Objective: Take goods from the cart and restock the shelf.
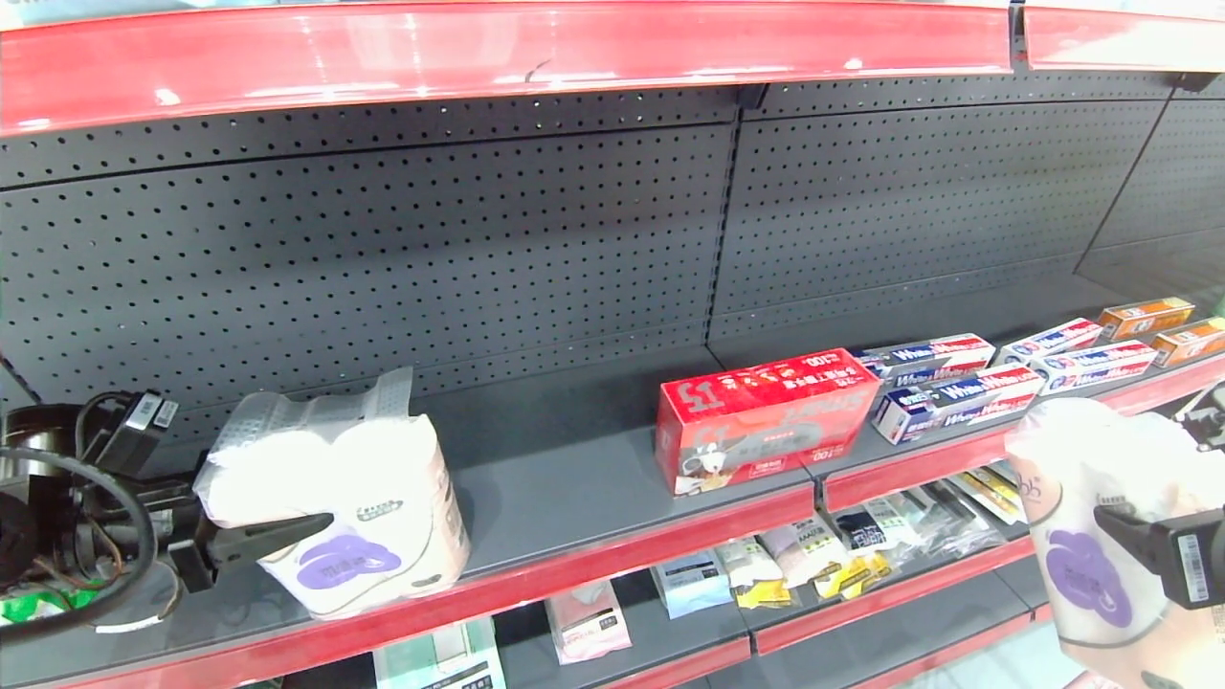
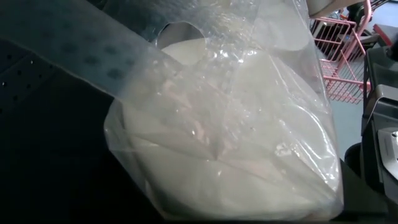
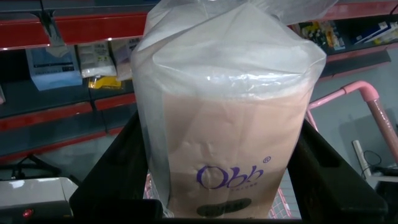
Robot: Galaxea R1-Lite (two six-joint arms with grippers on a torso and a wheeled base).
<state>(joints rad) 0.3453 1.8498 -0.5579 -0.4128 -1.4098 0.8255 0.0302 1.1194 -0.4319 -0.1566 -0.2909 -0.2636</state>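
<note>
Dark grey perforated panels back the grey shelf board with its red front lip (image 1: 574,498), and that is where most of the stock sits. Toward its left end stands a clear-plastic-wrapped pack of white toilet rolls with a purple print (image 1: 354,488), resting upright on the board close to the front edge. The left gripper (image 1: 306,507) is clamped on this pack, one black finger (image 1: 278,536) lying across its front. From the left wrist the crinkled wrap and its cut-out handle (image 2: 180,34) loom close, with a pink wire cart (image 2: 339,59) beyond.

A second wrapped toilet-roll pack, white with a purple logo (image 1: 1081,507), hangs off the board, in front of the lower right shelves. The right gripper (image 1: 1148,545) is closed on it, the pack squeezed between both black fingers (image 3: 124,162).

Mid-board lies a long red cardboard box (image 1: 761,416). Just right of it sit blue-and-white toothpaste cartons (image 1: 957,392), then orange cartons (image 1: 1144,318). Small sachets (image 1: 766,565) crowd the shelf below
</note>
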